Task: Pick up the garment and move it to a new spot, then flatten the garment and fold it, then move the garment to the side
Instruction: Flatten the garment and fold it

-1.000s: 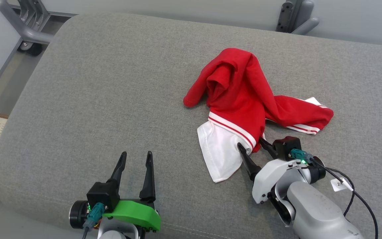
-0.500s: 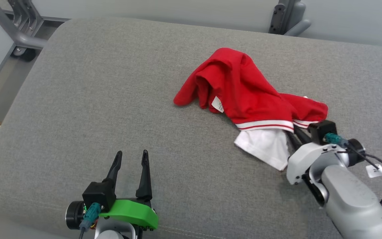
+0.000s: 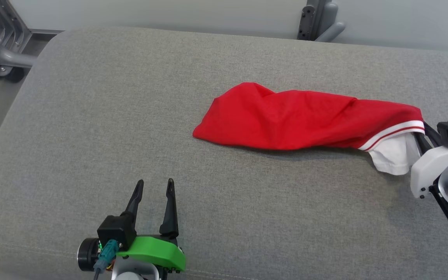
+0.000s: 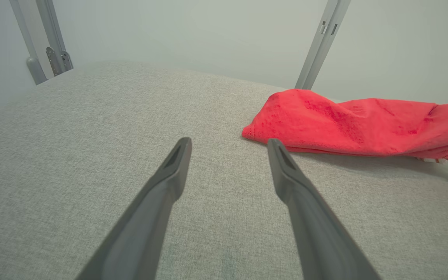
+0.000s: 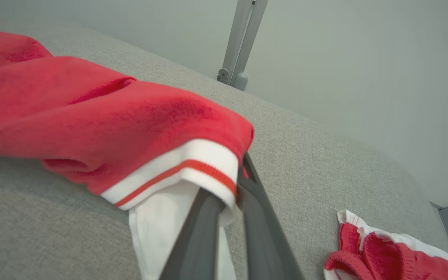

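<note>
Grey cushion (image 3: 91, 116) under red garment (image 3: 286, 116), hem (image 5: 193, 163) apparently in tight right claw (image 3: 423, 136); left claw (image 3: 154, 182) agape, empty.

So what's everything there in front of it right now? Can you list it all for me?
cushion: one, grey fabric, under everything
garment: one, red with white striped trim, stretched across the cushion right of middle
second cloth: one, red and white, bunched on the cushion, low right in the right wrist view
metal frame bars: two, grey, beyond the cushion's far edge, top left and top right of middle
wheel: one, black, on the floor at top left
wall: one, pale grey, behind the cushion
left gripper: one, black on a green mount, lower left, jaws apart, holding nothing
right gripper: one, black on a white wrist, right edge, jaws shut on the garment's trimmed end
</note>
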Tool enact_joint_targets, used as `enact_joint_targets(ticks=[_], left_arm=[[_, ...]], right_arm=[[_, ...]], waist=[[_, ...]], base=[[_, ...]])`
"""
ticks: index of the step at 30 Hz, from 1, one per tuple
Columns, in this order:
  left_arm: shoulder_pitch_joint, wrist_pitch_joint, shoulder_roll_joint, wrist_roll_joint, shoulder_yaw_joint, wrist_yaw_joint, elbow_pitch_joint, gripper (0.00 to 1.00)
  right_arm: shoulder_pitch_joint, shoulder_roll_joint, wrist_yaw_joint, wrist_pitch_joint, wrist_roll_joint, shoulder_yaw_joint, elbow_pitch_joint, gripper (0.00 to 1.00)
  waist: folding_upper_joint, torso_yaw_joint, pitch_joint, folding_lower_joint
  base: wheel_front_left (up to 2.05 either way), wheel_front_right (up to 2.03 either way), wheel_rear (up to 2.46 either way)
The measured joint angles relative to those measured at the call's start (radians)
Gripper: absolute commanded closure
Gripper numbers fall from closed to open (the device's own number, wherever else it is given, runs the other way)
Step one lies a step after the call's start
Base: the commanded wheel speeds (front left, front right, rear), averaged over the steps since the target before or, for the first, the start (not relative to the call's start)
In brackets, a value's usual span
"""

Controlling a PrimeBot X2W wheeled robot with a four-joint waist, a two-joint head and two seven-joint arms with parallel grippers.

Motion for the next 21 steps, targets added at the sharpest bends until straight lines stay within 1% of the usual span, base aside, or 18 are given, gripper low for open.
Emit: enact_joint_targets(ticks=[3,6,7,8,9,10,13,16,18,21], left_arm=[[-0.001,0.0,0.0,0.0,-0.003,-0.001,0.001,0.0],[-0.003,0.0,0.0,0.0,-0.009,-0.003,0.002,0.0],[-0.004,0.0,0.0,0.0,-0.01,-0.003,0.002,0.0],[-0.005,0.0,0.0,0.0,-0.011,-0.003,0.002,0.0],[-0.008,0.0,0.0,0.0,-0.011,-0.003,0.003,0.0],[-0.01,0.0,0.0,0.0,-0.011,-0.003,0.003,0.0],[-0.011,0.0,0.0,0.0,-0.007,-0.003,0.005,0.0],[-0.011,0.0,0.0,0.0,-0.004,-0.003,0.01,0.0],[-0.007,0.0,0.0,0.0,-0.002,-0.003,0.011,0.0],[0.001,0.0,0.0,0.005,0.002,-0.003,0.013,0.0]], right_arm=[[0.027,-0.018,0.0,0.052,0.014,-0.008,-0.004,1.0],[0.039,-0.028,0.0,0.061,0.024,-0.027,0.021,1.0],[0.04,-0.033,0.0,0.057,0.016,-0.035,0.03,0.96],[0.04,-0.036,0.0,0.046,0.008,-0.044,0.039,0.61],[0.04,-0.037,0.0,0.04,0.002,-0.052,0.046,0.17],[0.04,-0.036,0.0,0.034,-0.004,-0.055,0.05,0.0],[0.04,-0.032,0.0,0.01,-0.009,-0.036,0.032,0.0],[0.048,-0.054,0.0,-0.011,-0.013,-0.041,-0.007,0.0],[0.054,-0.067,0.0,-0.027,-0.026,-0.06,-0.044,0.0],[0.067,-0.063,0.0,-0.044,-0.046,-0.067,-0.125,0.0]], waist=[[0.0,0.002,0.003,0.0],[0.0,0.007,0.008,0.0],[0.0,0.009,0.009,0.0],[0.0,0.011,0.011,0.0],[0.0,0.014,0.012,0.0],[0.0,0.016,0.012,0.0],[0.0,0.022,0.011,0.0],[0.0,0.023,0.003,0.0],[0.0,0.023,-0.005,0.0],[0.0,0.022,-0.018,0.0]], base=[[0.0,0.0,0.0],[0.0,0.0,0.0],[0.0,0.0,0.0],[0.0,0.0,0.0],[0.0,0.0,0.0],[0.0,0.0,0.0],[0.0,0.0,0.0],[0.0,0.0,0.0],[0.0,0.0,0.0],[0.0,0.0,0.0]])
